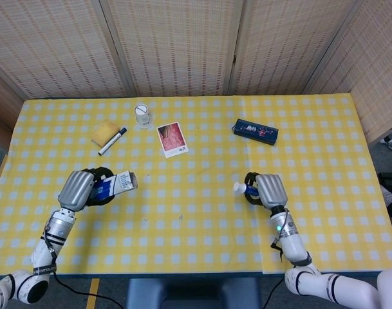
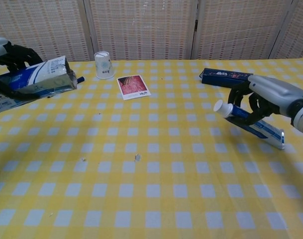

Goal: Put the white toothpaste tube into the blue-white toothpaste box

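Observation:
My left hand (image 1: 80, 188) (image 2: 7, 52) grips the blue-white toothpaste box (image 1: 116, 184) (image 2: 39, 77) above the table's left side, its open end pointing right. My right hand (image 1: 268, 190) (image 2: 270, 94) holds the white toothpaste tube (image 2: 248, 122) lifted off the cloth at the right. The tube's white cap (image 1: 238, 188) (image 2: 219, 106) points left toward the box, and its tail slants down to the right. In the head view the hand hides most of the tube.
A yellow checked cloth (image 1: 196, 212) covers the table. At the back stand a paper cup (image 1: 142, 116) (image 2: 103, 64), a photo card (image 1: 172, 140) (image 2: 133, 86), a marker (image 1: 112, 140), a yellow pad (image 1: 105, 132) and a dark blue box (image 1: 255, 131) (image 2: 226, 77).

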`<state>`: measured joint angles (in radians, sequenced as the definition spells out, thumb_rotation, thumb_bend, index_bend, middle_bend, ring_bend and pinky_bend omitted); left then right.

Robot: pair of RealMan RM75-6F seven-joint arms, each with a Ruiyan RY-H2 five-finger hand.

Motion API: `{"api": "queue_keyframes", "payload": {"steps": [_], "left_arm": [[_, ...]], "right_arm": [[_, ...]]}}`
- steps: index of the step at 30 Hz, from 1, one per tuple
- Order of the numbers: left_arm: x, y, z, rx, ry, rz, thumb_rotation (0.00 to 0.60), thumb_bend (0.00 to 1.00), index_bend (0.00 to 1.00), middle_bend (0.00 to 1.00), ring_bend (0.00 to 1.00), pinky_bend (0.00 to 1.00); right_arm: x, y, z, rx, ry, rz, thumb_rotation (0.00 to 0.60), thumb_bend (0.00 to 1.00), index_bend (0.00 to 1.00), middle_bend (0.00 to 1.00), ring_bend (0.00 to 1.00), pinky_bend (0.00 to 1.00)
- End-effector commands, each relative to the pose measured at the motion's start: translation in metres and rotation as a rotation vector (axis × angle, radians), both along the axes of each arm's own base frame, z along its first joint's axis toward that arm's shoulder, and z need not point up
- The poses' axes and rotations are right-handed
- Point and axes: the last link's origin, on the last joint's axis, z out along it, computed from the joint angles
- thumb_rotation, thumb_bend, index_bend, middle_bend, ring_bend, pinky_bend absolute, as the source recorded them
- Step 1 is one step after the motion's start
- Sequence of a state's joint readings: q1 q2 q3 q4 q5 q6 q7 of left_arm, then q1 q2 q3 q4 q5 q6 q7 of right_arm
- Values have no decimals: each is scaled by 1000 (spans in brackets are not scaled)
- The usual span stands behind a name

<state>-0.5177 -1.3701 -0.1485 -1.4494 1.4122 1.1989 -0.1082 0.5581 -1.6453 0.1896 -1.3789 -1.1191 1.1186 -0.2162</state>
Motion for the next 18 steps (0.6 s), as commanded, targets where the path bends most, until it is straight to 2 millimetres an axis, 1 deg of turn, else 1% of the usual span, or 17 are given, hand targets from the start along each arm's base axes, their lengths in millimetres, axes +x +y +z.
{"api": "queue_keyframes", "payload": {"steps": [1,5,11,16,18], "left_arm": [[-3,1,2,2,-1,19,600,253,571,655,583,562],[-7,1,4,6,2,39,600,254,571,656,583,562],[-6,-2,5,9,3,43,600,253,571,656,583,562],[-5,-4,7,21,-2,45,600,254,571,656,583,562],[-7,-6,8,23,-8,55,600,254,571,655,583,562]], "right_arm": [[1,0,20,-37,-167,23,600,479,747,529,738,738],[6,4,37,-50,-302,58,600,479,747,529,738,738],[14,14,57,-39,-446,77,600,479,747,529,747,748],[21,19,70,-38,-538,100,600,483,751,535,767,775],[28,22,74,-19,-602,104,600,483,753,538,770,778]]}}
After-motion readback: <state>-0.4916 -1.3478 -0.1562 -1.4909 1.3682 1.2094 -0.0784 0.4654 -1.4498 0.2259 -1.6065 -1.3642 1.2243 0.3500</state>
